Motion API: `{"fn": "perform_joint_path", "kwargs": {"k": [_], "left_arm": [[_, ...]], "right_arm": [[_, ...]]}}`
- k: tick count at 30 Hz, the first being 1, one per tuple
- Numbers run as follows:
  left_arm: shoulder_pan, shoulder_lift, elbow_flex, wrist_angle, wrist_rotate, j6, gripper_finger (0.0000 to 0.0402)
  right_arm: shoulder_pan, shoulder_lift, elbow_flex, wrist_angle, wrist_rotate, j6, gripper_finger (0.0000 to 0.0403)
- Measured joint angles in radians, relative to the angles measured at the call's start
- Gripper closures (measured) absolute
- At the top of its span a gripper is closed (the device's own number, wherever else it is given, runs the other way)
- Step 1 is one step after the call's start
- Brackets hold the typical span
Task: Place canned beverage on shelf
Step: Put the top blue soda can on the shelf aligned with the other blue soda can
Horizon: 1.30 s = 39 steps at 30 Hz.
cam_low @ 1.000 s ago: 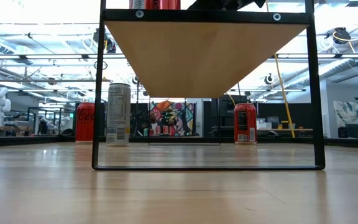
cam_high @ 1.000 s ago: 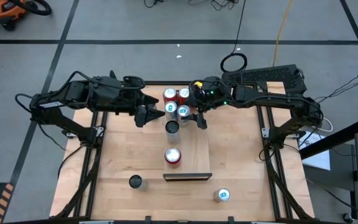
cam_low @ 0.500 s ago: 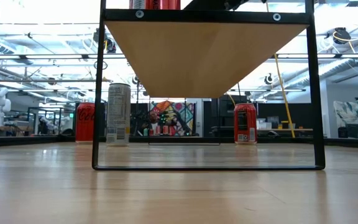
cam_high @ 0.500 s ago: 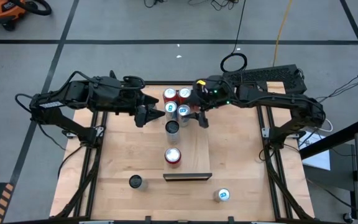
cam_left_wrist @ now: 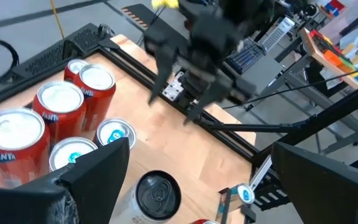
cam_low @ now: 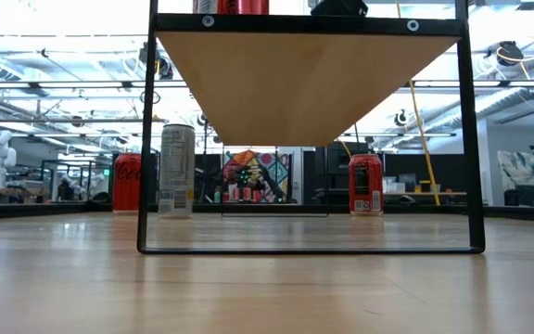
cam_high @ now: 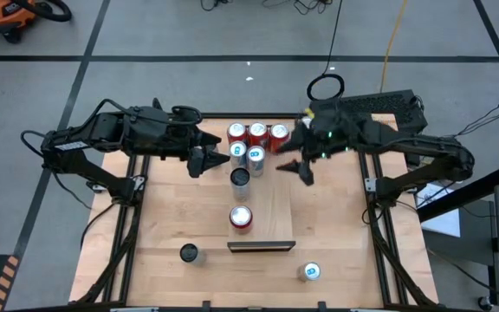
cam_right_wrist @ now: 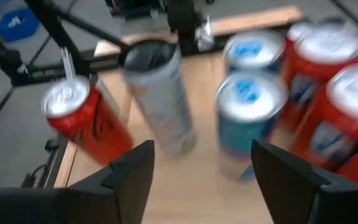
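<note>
The shelf (cam_high: pixel 277 208) is a long pale-wood board on a black frame (cam_low: pixel 144 139), raised above the table. Three red cans (cam_high: pixel 257 132) stand in a row at its far end, the rightmost (cam_high: pixel 278 133) free of any gripper. Nearer stand two blue-topped cans (cam_high: pixel 256 154), a tall dark-topped can (cam_high: pixel 241 178) and a red cola can (cam_high: pixel 241 217). My right gripper (cam_high: pixel 294 171) (cam_right_wrist: pixel 201 155) hovers open and empty over the shelf's right edge. My left gripper (cam_high: pixel 204 160) (cam_left_wrist: pixel 199 149) waits open at the shelf's left side.
A dark strip (cam_high: pixel 261 247) closes the shelf's near end. On the tabletop near the front stand a dark-topped can (cam_high: pixel 189 253) on the left and a blue-topped can (cam_high: pixel 310 271) on the right. A red can stands on the tabletop right of the shelf's far end.
My right gripper has drawn back from the far row of cans toward the table's right edge, rising a little and rolling. The third red can, which it covered before, now shows standing upright at the right end of the row.
</note>
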<state>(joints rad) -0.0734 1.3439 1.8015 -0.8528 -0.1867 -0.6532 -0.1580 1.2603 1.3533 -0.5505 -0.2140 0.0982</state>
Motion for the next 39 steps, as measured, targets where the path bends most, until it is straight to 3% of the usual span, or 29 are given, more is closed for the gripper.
{"fn": "perform_joint_path", "kwargs": {"k": [9,19,39], "left_arm": [[0.002,0.000,0.000,0.006,-0.013,0.032,0.0006],[0.002,0.000,0.000,0.005,-0.022,0.032,0.0006],[0.002,0.005,0.000,0.005,-0.027,0.032,0.0006]], "right_arm": [[0.110,0.019,-0.111,0.081,0.159,0.106,0.0259],[0.143,0.097,-0.121,0.137,0.189,0.070,0.0394],[0.138,0.181,-0.121,0.244,0.270,0.073,0.0402]]}}
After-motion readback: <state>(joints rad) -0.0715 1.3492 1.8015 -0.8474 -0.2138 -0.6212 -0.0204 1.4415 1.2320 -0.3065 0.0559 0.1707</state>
